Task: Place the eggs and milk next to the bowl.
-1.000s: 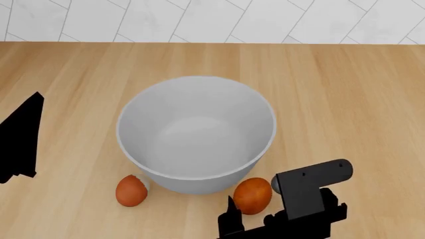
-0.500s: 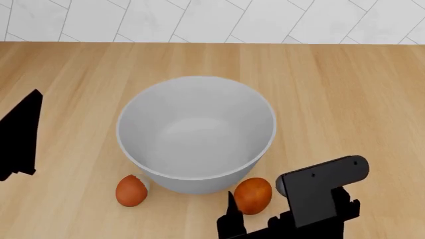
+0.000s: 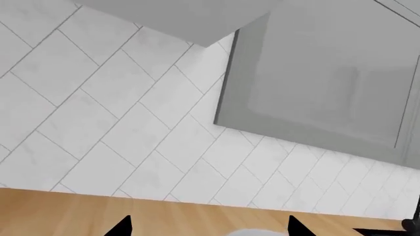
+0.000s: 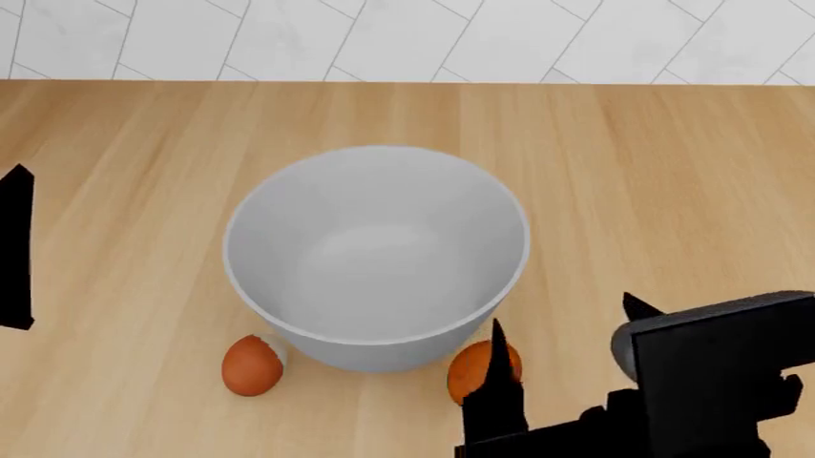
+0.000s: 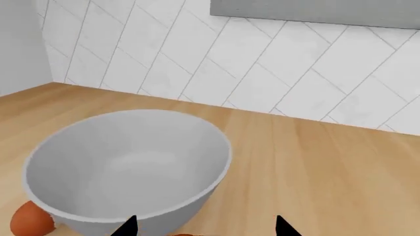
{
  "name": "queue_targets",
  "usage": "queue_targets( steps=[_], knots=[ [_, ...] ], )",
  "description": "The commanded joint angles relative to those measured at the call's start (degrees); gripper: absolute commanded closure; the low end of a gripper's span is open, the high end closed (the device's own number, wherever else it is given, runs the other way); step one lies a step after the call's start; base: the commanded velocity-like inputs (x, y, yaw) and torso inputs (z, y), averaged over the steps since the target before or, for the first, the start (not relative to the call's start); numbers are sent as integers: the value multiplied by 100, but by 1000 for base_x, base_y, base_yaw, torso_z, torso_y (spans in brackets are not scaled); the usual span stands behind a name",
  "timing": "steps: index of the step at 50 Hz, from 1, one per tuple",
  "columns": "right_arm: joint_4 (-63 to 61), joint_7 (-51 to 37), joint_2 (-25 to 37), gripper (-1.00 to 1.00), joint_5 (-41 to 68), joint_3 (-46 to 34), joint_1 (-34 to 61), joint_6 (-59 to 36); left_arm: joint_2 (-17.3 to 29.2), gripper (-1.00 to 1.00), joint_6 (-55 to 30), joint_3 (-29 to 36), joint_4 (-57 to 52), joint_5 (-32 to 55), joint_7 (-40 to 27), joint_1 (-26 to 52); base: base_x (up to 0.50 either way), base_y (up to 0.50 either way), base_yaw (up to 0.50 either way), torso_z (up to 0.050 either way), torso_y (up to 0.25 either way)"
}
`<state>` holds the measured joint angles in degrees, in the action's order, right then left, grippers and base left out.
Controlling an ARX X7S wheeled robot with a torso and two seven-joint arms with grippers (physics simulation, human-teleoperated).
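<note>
The right tool (image 4: pixel 567 329) is hanging above the near right part of the tabletop (image 4: pixel 662 172), its two dark tips spread apart with nothing between them, so it is released. One tip is showing in front of an egg (image 4: pixel 478 370), which is lying on the tabletop against the near right side of the bowl (image 4: pixel 376 253). In the right wrist view the tips (image 5: pixel 203 227) are pointing toward the bowl's near wall.

The left tool (image 4: pixel 15 248) is sitting at the far left edge of the head view, well apart from the bowl; in its wrist view the two tips (image 3: pixel 206 227) are standing wide apart and gripping nothing, facing the tiled wall (image 3: pixel 118 98) and a grey cabinet (image 3: pixel 328 73).

The second egg (image 4: pixel 251 364), with a whitish patch, is lying just beside the bowl's near left side. The bowl is standing upright mid-tabletop. The milk is not showing in any view.
</note>
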<state>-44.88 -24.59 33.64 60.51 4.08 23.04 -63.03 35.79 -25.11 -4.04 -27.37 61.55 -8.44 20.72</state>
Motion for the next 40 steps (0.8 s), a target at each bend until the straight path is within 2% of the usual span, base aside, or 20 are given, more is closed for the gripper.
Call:
queue_targets(
  steps=[1, 10, 17, 40],
  knots=[
    [-349, -551, 86, -100, 153, 519, 323, 20, 43, -100, 105, -128, -422, -290, -377, -280, 0, 0, 0, 0, 0],
    [-256, -741, 115, -100, 47, 550, 841, 69, 48, -100, 166, -108, -686, -701, -671, -366, 0, 0, 0, 0, 0],
    [-142, -695, 179, -100, -228, 507, 977, 217, 61, -100, 116, -186, -692, -654, -861, -349, 0, 0, 0, 0, 0],
    [-121, -961, 308, -100, -142, 693, 1320, 180, 188, -100, 164, -343, -698, -745, -971, -299, 0, 0, 0, 0, 0]
  ],
)
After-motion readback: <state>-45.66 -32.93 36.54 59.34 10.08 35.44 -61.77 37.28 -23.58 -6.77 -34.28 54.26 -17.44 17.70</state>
